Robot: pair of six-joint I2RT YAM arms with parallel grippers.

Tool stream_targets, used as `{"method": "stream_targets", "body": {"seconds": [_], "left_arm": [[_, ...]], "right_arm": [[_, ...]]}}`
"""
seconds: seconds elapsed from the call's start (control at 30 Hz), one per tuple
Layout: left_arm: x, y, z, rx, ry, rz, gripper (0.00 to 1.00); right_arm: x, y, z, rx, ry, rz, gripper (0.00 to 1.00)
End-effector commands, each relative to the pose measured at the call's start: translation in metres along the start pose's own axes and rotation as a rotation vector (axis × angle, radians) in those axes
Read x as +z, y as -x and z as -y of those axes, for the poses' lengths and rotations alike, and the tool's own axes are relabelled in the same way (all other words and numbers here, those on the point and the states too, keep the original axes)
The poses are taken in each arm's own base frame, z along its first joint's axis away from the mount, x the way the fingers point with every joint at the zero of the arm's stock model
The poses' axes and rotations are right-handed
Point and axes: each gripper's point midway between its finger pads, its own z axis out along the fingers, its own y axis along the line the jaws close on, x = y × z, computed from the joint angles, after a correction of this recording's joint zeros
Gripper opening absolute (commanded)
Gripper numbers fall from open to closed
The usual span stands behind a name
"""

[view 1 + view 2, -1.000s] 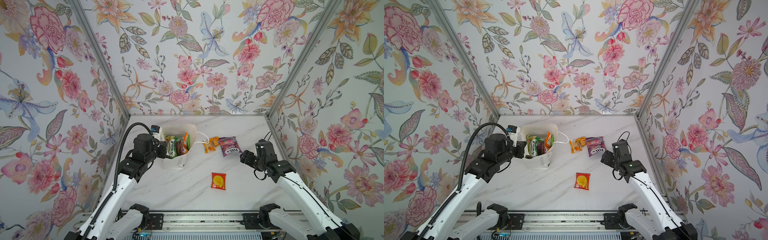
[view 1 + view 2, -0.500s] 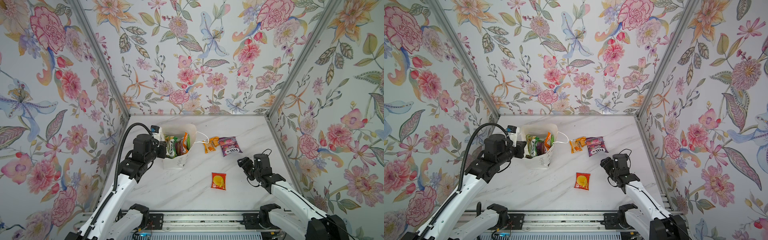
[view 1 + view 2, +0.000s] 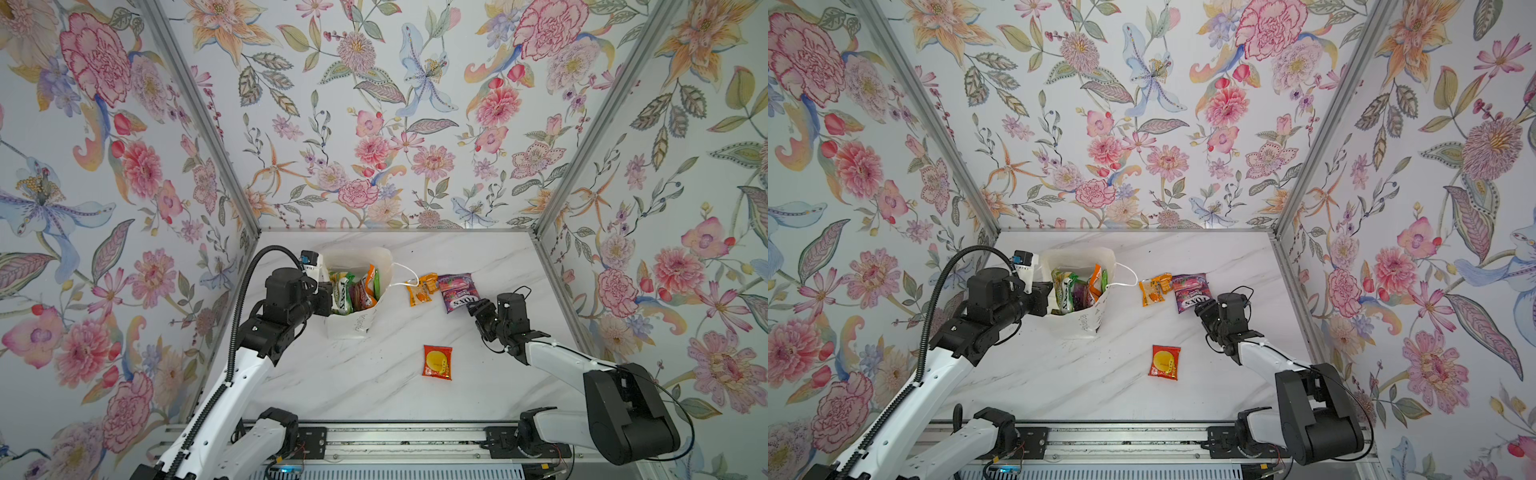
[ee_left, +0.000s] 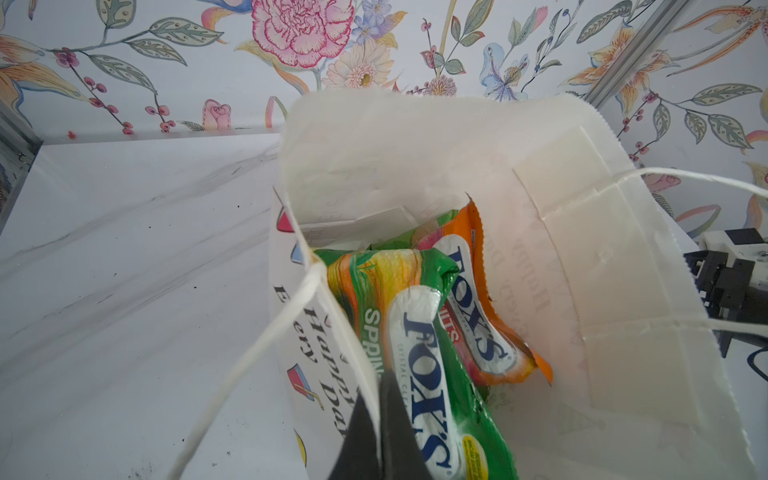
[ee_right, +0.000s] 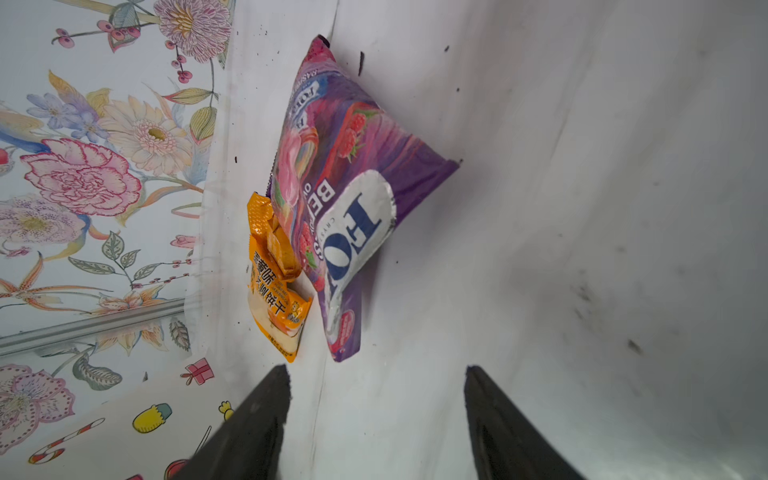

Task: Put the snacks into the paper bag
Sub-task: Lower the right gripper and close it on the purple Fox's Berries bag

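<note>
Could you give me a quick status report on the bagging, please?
Left gripper shut on paper bag rim. Right gripper open, short of purple Fox's bag. Orange pack, red pack also out on table. Nothing in between.

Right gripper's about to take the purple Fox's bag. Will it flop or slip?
Probably floppy: the purple Fox's bag looks puffy and creased, so it may sag around a pinch. Its glossy film is likely slippery; a sealed edge should hold better. Pushing it could drag the orange pack lying against its side.
</note>
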Motion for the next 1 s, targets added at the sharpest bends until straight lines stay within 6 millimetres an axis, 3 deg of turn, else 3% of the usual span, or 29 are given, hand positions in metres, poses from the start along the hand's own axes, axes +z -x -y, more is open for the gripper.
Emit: {"method": "stream_targets", "body": {"seconds": [0.0,0.4,0.53,0.77,0.97], "left_arm": [[-0.015,0.042,0.001,0.04,-0.001,0.176,0.0],[-0.014,0.041,0.001,0.035,-0.006,0.174,0.0],[-0.013,0.04,0.001,0.034,-0.006,0.17,0.0],[-0.013,0.041,0.001,0.032,-0.006,0.172,0.0],[-0.012,0.04,0.001,0.03,-0.01,0.169,0.0]], "right_arm": [[0.009,0.016,-0.018,0.039,0.049,0.035,0.67],[0.051,0.016,-0.015,0.094,0.033,-0.015,0.46],[0.06,0.012,-0.011,0.106,0.039,-0.035,0.29],[0.055,0.01,-0.004,0.127,0.048,-0.035,0.05],[0.038,0.014,-0.006,0.105,0.054,-0.008,0.0]]}}
